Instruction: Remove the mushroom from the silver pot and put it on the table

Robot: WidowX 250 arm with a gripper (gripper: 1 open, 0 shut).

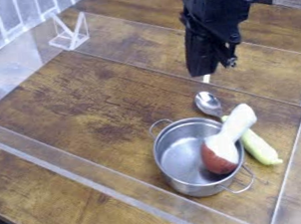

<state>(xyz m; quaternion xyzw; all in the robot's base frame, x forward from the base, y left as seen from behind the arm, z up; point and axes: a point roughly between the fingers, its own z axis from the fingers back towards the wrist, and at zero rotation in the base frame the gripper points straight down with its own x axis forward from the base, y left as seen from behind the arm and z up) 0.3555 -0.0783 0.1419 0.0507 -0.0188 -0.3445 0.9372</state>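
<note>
Up above the far side of the silver pot (183, 169), the black gripper (200, 63) is hanging in the air, pointing down, and it's pinched right down to narrow. Nothing in its grip that I can see, and it isn't touching the pot or the veg. Sitting below it on the wood tabletop (81, 131) is a small metal spoon (209, 103), the nearest thing under the fingers, and there's a visible space between the two.

The mushroom (228, 144) is lower down in the view than the gripper and a bit to the right of it, past the spoon. It's tilted in the pot, reddish-brown cap down inside, fat white stem leaning out over the rim. Just beside that, on the side away from the pot, lies a long yellow-green vegetable (261, 147). So yeah, gripper's well apart from the mushroom, which is in the pot, not on the table.
</note>
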